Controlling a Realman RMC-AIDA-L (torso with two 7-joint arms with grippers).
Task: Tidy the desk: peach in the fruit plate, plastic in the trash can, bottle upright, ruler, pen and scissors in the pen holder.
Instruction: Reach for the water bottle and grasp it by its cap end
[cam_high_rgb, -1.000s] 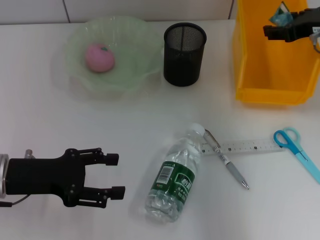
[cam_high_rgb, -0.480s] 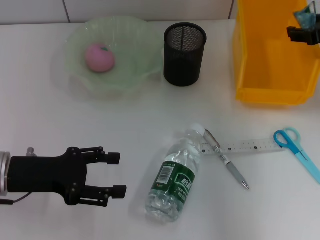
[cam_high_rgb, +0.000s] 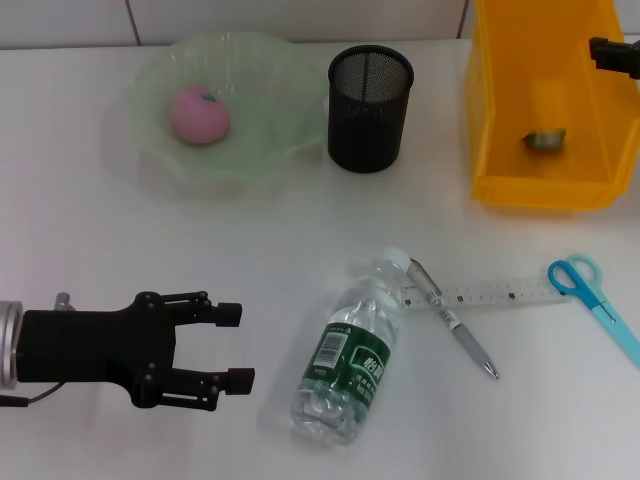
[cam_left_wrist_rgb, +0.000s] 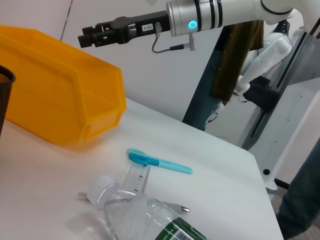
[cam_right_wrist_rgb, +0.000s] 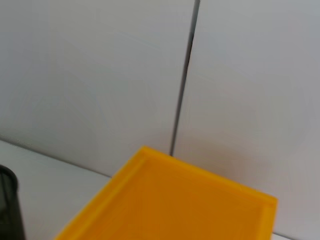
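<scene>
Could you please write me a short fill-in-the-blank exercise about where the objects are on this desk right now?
1. The peach lies in the green ____.
2. The bottle lies on its ____.
3. The pen lies across the ____.
4. The plastic scrap lies inside the ____ bin.

Missing words: plate; side; ruler; yellow

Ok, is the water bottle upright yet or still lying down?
Lying down. The bottle rests on its side on the desk, cap toward the pen and ruler.
</scene>
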